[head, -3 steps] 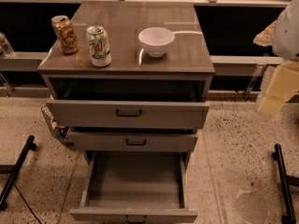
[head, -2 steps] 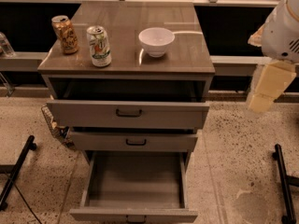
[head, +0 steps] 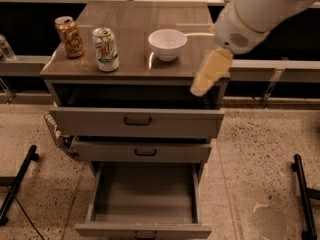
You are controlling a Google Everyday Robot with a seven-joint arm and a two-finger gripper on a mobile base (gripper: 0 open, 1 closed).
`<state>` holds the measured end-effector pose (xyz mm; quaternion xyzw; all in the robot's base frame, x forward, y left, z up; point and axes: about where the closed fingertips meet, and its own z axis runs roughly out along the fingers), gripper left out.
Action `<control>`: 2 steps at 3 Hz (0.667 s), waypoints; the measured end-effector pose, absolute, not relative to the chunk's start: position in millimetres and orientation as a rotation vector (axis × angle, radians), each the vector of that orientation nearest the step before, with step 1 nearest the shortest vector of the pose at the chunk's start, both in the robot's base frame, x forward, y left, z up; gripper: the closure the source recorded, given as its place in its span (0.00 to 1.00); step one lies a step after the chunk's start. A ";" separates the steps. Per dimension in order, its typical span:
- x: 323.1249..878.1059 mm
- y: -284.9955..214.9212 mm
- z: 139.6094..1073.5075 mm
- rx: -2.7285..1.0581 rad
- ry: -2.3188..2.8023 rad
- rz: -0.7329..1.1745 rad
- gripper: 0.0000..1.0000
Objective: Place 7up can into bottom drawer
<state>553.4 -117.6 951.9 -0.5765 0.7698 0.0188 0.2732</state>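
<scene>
The 7up can [head: 105,49], white with green markings and a silver top, stands upright on the left part of the cabinet top. The bottom drawer [head: 145,230] is pulled far out at the bottom of the view, and its grey tray holds nothing. My gripper [head: 201,87] hangs from the white arm [head: 260,11] that comes in from the upper right. It is over the right front edge of the cabinet top, well to the right of the can and apart from it. It holds nothing that I can see.
A brown-gold patterned can [head: 69,36] stands left of the 7up can. A white bowl [head: 167,44] sits mid-top. The top drawer [head: 137,121] is pulled partly out, the middle drawer [head: 145,151] slightly. Black stand legs [head: 17,184] flank the cabinet on the speckled floor.
The arm and gripper have swung in from the right edge of the view towards the left, reaching the cabinet's right front edge. The cans, bowl and drawers have not moved.
</scene>
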 end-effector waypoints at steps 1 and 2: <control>576.6 -106.8 962.5 -1.485 1.999 0.028 0.00; 576.7 -106.9 962.9 -1.485 1.998 0.027 0.00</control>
